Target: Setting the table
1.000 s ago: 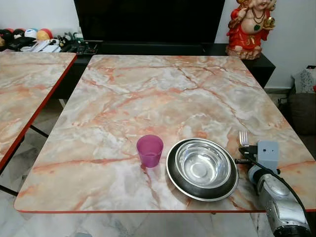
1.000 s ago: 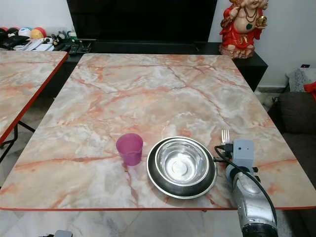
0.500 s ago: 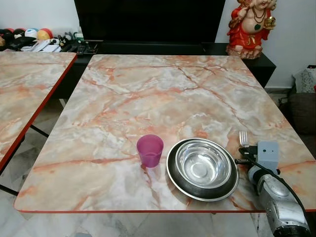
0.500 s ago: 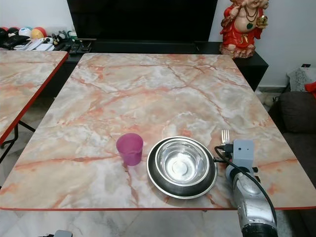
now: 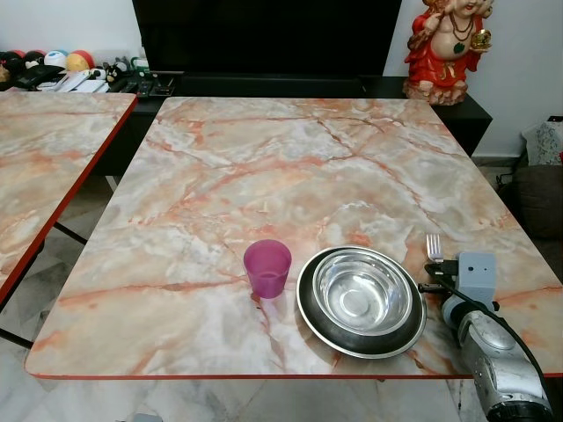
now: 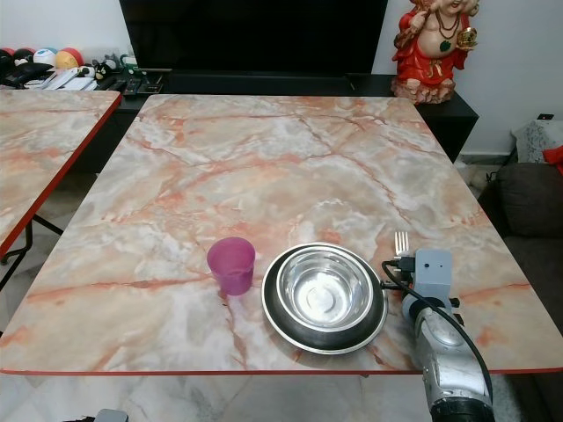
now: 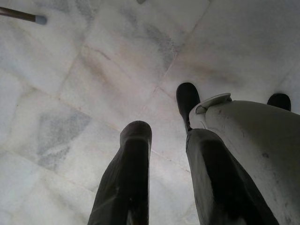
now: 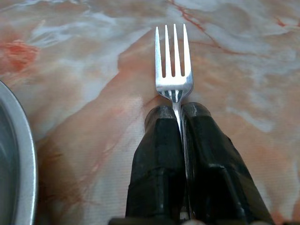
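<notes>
A silver fork [image 8: 173, 65] lies flat on the marble table [image 5: 264, 158], tines pointing away from me. My right gripper [image 8: 179, 110] is shut on the fork's handle, low over the table near its front right edge. Just left of the fork [image 5: 434, 246] a steel bowl [image 5: 362, 293] sits in a dark plate [image 5: 307, 309]. A purple cup [image 5: 266, 267] stands upright left of the plate. My left gripper [image 7: 168, 136] hangs over the pale floor tiles, open and holding nothing.
A second marble table [image 5: 44, 149] stands to the left across a narrow gap. Behind are a black TV console [image 5: 264, 85], a red statue [image 5: 444, 44] and clutter [image 5: 70, 70]. A dark seat [image 5: 538, 198] is at the right. My own foot [image 7: 186, 98] is below the left gripper.
</notes>
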`<state>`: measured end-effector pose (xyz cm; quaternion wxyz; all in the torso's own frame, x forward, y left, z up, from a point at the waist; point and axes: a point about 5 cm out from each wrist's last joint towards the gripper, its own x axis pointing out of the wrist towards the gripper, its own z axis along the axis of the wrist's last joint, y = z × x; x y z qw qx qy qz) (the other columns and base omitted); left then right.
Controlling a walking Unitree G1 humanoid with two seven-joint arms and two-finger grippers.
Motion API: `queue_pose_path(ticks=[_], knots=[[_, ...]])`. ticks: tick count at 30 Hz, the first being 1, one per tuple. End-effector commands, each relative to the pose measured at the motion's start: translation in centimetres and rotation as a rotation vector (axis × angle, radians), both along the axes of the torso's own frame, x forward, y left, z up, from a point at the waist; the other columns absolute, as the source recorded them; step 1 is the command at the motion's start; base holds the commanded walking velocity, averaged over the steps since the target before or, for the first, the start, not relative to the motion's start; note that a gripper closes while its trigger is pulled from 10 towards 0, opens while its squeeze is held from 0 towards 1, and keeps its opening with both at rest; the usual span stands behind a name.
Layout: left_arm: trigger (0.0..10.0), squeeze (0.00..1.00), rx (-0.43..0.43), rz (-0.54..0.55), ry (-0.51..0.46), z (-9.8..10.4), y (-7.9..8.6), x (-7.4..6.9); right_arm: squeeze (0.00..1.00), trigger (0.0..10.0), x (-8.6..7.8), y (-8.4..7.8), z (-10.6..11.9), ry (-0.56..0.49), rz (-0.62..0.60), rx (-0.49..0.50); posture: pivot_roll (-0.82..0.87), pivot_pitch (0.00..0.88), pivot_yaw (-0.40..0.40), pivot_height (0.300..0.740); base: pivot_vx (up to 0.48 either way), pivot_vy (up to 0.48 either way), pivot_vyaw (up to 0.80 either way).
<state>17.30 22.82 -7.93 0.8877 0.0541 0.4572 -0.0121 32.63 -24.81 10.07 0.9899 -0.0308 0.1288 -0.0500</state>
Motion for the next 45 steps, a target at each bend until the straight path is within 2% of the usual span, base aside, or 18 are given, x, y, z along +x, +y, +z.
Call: queue_pose_path(ticks=[1,6,7,12,15,18,20,21,22,29,39,45], knots=[[10.0,0.0,0.01,-0.013,0.042,-0.3,0.2,-0.7,0.44,10.0,-0.1,-0.2,-0.3,0.013,-0.007,0.0,0.0,0.129,0.017,0.74,0.0,0.0,0.0],[10.0,0.0,0.011,-0.011,0.041,-0.3,0.2,-0.7,0.47,10.0,-0.1,-0.2,-0.3,0.013,-0.005,0.001,0.0,0.13,0.016,0.74,0.0,0.0,0.0],[10.0,0.0,0.012,-0.011,0.041,-0.3,0.2,-0.7,0.55,10.0,-0.1,-0.2,-0.3,0.013,-0.005,0.002,0.0,0.13,0.016,0.74,0.0,0.0,0.0],[10.0,0.0,0.013,-0.012,0.04,-0.3,0.2,-0.6,0.51,10.0,0.0,-0.2,-0.3,0.012,-0.008,-0.002,0.0,0.129,0.017,0.74,0.0,0.0,0.0],[10.0,0.0,0.014,-0.013,0.04,-0.3,0.3,-0.6,0.56,10.0,0.0,-0.2,-0.3,0.013,-0.004,-0.004,0.0,0.128,0.017,0.74,0.0,0.0,0.0],[10.0,0.0,0.013,-0.012,0.04,-0.3,0.2,-0.6,0.56,10.0,0.0,-0.3,-0.3,0.012,-0.006,-0.016,0.0,0.127,0.016,0.74,0.0,0.0,0.0],[10.0,0.0,0.013,-0.012,0.04,-0.3,0.2,-0.6,0.49,10.0,0.0,-0.4,-0.3,0.014,-0.011,-0.022,0.0,0.128,0.016,0.74,0.0,0.0,0.0],[10.0,0.0,0.013,-0.012,0.041,-0.3,0.2,-0.6,0.33,10.0,0.0,-0.4,-0.3,0.013,-0.013,-0.022,0.0,0.128,0.016,0.74,0.0,0.0,0.0],[10.0,0.0,0.013,-0.013,0.042,-0.3,0.2,-0.7,0.0,10.0,0.0,-0.4,-0.3,0.013,-0.014,-0.024,0.0,0.128,0.016,0.74,0.0,0.0,0.0],[10.0,0.0,0.015,-0.013,0.043,-0.3,0.2,-0.7,0.0,10.0,0.1,-0.3,-0.1,0.009,-0.011,-0.024,0.0,0.127,0.017,0.74,0.0,0.0,0.0],[10.0,0.0,0.014,-0.016,0.042,-0.3,0.1,-0.6,0.0,10.0,0.2,-0.6,0.7,-0.051,-0.044,-0.007,0.0,0.126,0.017,0.74,0.0,0.0,0.0],[10.0,0.0,0.013,-0.02,0.046,-0.3,0.1,-0.7,0.0,10.0,0.2,-0.5,0.5,-0.034,-0.039,0.012,0.0,0.127,0.017,0.74,0.0,0.0,0.0]])
